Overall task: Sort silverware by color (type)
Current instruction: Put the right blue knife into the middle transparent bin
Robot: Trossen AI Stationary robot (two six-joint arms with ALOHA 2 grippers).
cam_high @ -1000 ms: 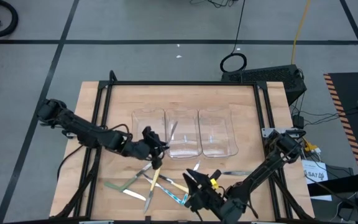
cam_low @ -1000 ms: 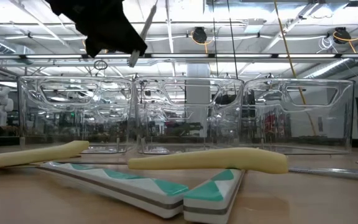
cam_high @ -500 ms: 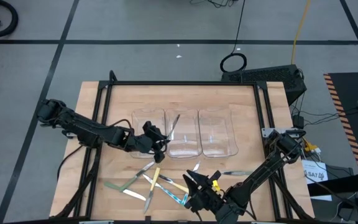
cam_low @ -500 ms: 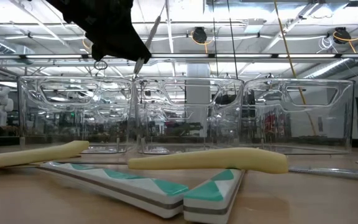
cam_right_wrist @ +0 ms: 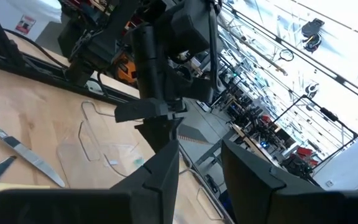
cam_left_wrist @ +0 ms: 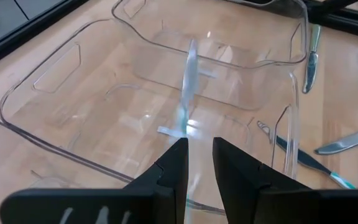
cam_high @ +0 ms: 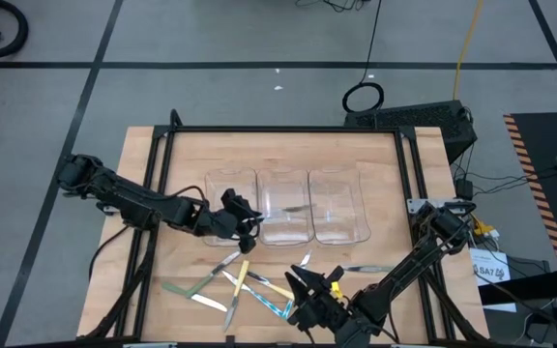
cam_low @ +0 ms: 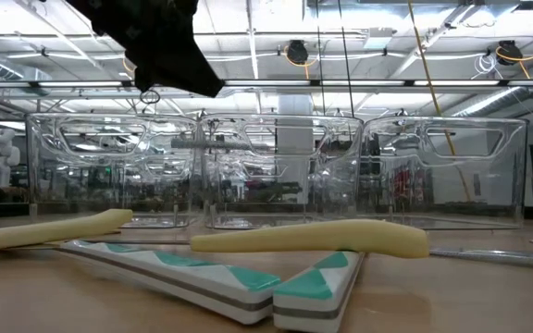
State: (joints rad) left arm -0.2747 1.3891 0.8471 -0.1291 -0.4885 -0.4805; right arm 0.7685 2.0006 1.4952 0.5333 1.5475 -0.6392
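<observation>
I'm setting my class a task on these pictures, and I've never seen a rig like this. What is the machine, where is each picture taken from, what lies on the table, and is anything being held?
The machine is a robot with two dark arms at a wooden table. Each arm ends in a two-finger gripper.

- One camera looks straight down from above.
- One sits at table-top height.
- One rides on each wrist.

Three clear bins stand in a row. One piece of silverware is inside the middle bin. The loose silverware lies in a scatter on the table in front of the bins, with yellow, green and light-blue handles.

The left gripper hangs by the middle bin's edge, open and empty. The right gripper waits beside the loose pieces, also open and holding nothing.
</observation>
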